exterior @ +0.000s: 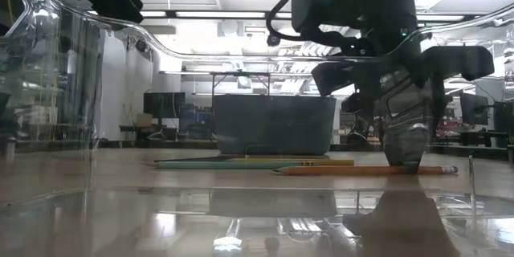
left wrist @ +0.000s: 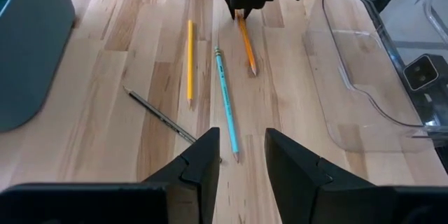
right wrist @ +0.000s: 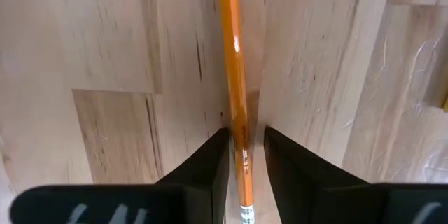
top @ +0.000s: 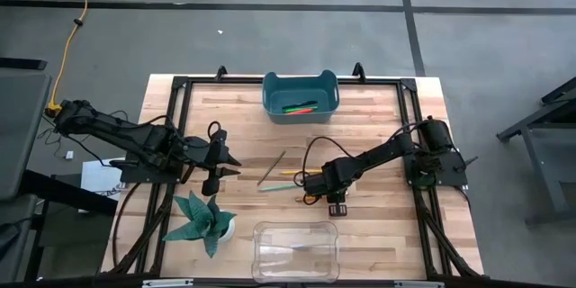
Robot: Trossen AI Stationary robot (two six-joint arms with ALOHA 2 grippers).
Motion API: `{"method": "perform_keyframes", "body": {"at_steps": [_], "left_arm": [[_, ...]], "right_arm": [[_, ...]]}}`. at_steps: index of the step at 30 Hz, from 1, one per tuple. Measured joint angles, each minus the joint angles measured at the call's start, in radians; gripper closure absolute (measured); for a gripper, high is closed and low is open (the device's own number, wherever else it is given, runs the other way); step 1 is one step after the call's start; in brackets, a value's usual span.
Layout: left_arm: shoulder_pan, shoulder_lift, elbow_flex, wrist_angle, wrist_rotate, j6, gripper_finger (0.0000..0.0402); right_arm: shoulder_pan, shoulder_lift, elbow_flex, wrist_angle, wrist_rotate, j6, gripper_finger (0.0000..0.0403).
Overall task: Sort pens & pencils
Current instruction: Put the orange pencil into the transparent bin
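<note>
Currently: Right End Effector Astride Orange Pencil

Right end effector (right wrist: 243, 155) is lowered to the desk (top: 378, 234), right of centre. Its fingers (right wrist: 203, 164) stand apart on either side of the orange pencil (right wrist: 234, 77), which lies flat on the wood between them; whether the pads touch it cannot be told.

Left end effector (left wrist: 240, 155) hangs over the left half of the desk with fingers spread and nothing between them.

Three more pencils lie near the centre, close together: yellow (left wrist: 190, 59), light teal (left wrist: 225, 101) and dark (left wrist: 159, 115).

Green and red pens (top: 300, 107) lie inside the blue bin (top: 301, 82) at the far edge. A clear tray (top: 296, 250) sits at the near edge, beside a green plant (top: 203, 219).
</note>
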Motion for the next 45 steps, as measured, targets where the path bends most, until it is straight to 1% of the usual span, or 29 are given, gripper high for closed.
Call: {"method": "perform_keyframes", "body": {"at_steps": [9,18,21,28,37,45], "left_arm": [[0.0,0.0,0.0,0.001,0.0,0.0,0.0298],[0.0,0.0,0.0,0.001,0.0,0.0,0.0298],[0.0,0.0,0.0,0.001,0.0,0.0,0.0298],[0.0,0.0,0.0,0.001,0.0,0.0,0.0298],[0.0,0.0,0.0,0.001,0.014,0.015,0.0298],[0.0,0.0,0.0,-0.004,0.056,0.023,0.0298]], "right_arm": [[0.0,0.001,-0.001,0.002,0.001,0.0,0.032],[0.0,0.002,-0.002,0.002,0.005,0.0,0.0378],[0.0,0.003,-0.002,0.002,0.005,0.0,0.0389],[0.0,0.006,0.011,-0.007,0.004,0.002,0.0393],[-0.019,0.011,0.066,0.0,0.013,0.017,0.0394],[-0.061,0.009,0.181,-0.023,0.044,-0.007,0.0395]]}}
